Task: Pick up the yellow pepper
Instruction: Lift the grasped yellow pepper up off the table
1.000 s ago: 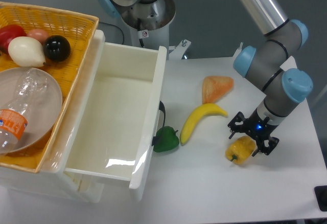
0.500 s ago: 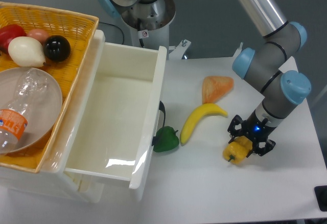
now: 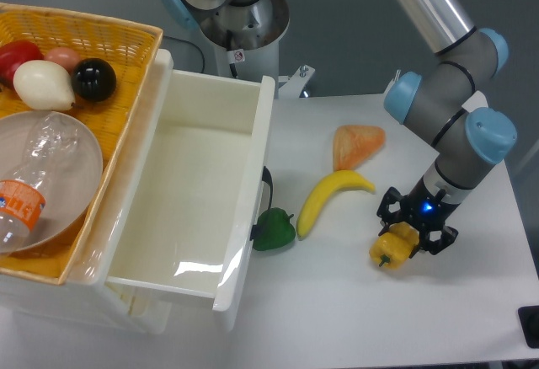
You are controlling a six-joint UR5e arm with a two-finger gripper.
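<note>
The gripper (image 3: 409, 234) is clamped on the yellow pepper (image 3: 392, 246), near the table's (image 3: 354, 318) right side, with bare tabletop beyond; the banana (image 3: 324, 198) lies just left.

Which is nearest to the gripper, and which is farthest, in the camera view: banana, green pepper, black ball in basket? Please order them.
Measured from the gripper:
1. Banana, just to its left on the table.
2. Green pepper, farther left, beside the drawer.
3. Black ball, far left in the basket.
</note>
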